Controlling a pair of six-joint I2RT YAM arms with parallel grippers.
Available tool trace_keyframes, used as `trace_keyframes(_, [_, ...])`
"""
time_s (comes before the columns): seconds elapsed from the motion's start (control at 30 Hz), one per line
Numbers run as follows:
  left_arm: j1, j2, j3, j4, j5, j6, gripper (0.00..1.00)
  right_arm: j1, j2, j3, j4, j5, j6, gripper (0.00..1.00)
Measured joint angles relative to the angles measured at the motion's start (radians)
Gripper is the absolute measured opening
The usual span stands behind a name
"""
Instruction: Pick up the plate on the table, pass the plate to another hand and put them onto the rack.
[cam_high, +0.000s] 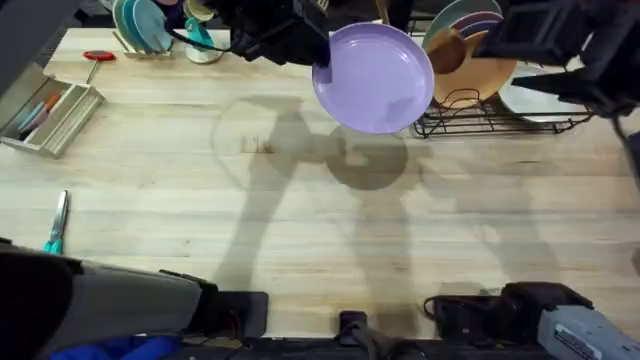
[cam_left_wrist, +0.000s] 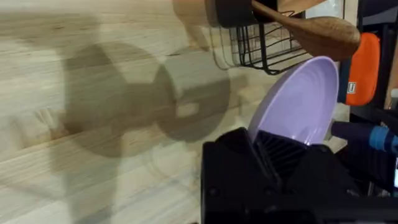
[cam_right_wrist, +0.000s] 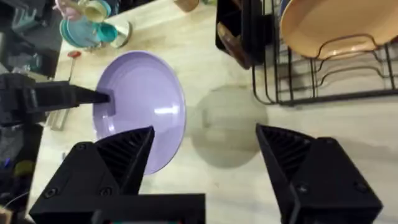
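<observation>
The lavender plate (cam_high: 375, 78) hangs tilted above the table (cam_high: 300, 230), throwing a round shadow on the wood. My left gripper (cam_high: 322, 72) is shut on the plate's left rim; its own camera shows the fingers (cam_left_wrist: 280, 155) clamped on the plate (cam_left_wrist: 301, 102). In the right wrist view the plate (cam_right_wrist: 140, 106) lies below and ahead, with the left gripper (cam_right_wrist: 104, 98) on its edge. My right gripper (cam_right_wrist: 205, 155) is open, held up to the right of the plate, touching neither it nor the black wire rack (cam_right_wrist: 323, 87). The rack (cam_high: 480, 122) stands at the back right.
An orange-tan plate (cam_high: 480, 62) stands in the rack, and a white dish (cam_high: 530, 100) lies beside it. A small wooden rack with teal plates (cam_high: 145, 25) is at the back left. A tray of pens (cam_high: 50, 115) and scissors (cam_high: 55, 225) lie at the left.
</observation>
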Motion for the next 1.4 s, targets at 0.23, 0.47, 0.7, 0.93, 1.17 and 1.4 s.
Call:
trace_keyframes(0.23, [0.0,0.0,0.0,0.0,0.001,0.0,0.042,0.0,0.085,0.179,-0.186,-0.005,0.004,0.995])
trace_keyframes(0.47, [0.0,0.0,0.0,0.0,0.002,0.0,0.042,0.0,0.115,0.199,-0.209,-0.019,0.005,0.996])
trace_keyframes(0.7, [0.0,0.0,0.0,0.0,0.002,0.0,0.042,0.0,0.115,0.199,-0.208,-0.036,0.007,0.996])
trace_keyframes(0.93, [0.0,0.0,0.0,0.0,0.002,0.0,0.042,0.0,0.123,0.199,-0.208,-0.042,0.007,0.996])
trace_keyframes(1.17, [0.0,0.0,0.0,0.0,0.002,0.0,0.042,0.028,0.201,0.199,-0.208,-0.048,0.007,0.996])
trace_keyframes(1.4, [0.0,0.0,0.0,0.0,0.002,0.0,0.042,0.09,0.297,0.199,-0.207,-0.053,0.007,0.995])
